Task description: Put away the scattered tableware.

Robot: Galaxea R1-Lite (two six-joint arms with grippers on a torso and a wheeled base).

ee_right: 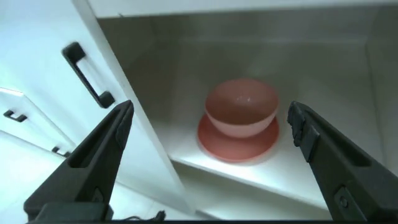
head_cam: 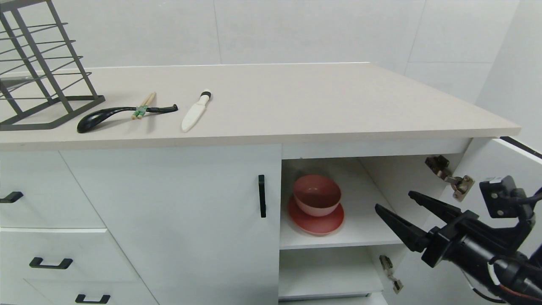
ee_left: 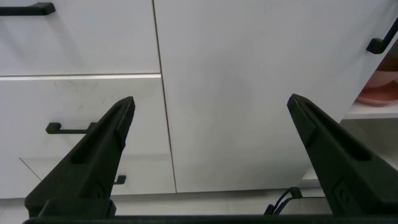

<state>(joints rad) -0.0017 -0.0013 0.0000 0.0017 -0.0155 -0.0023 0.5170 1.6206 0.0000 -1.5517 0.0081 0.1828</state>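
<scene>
Two empty pairs, left fingers (ee_left: pixel 102 149) and right fingers (head_cam: pixel 398 228), spread wide (round pink bowl (head_cam: pixel 317 195))

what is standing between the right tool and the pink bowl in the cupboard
Nothing visible. The cupboard door stands open, and the right tool, itself open, faces the pink bowl on its red plate across bare shelf.

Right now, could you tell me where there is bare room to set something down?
The counter is bare from the white knife rightward to its end. The shelf has room right of the bowl and plate. Crowded: rack, spoon, chopsticks at the left.
</scene>
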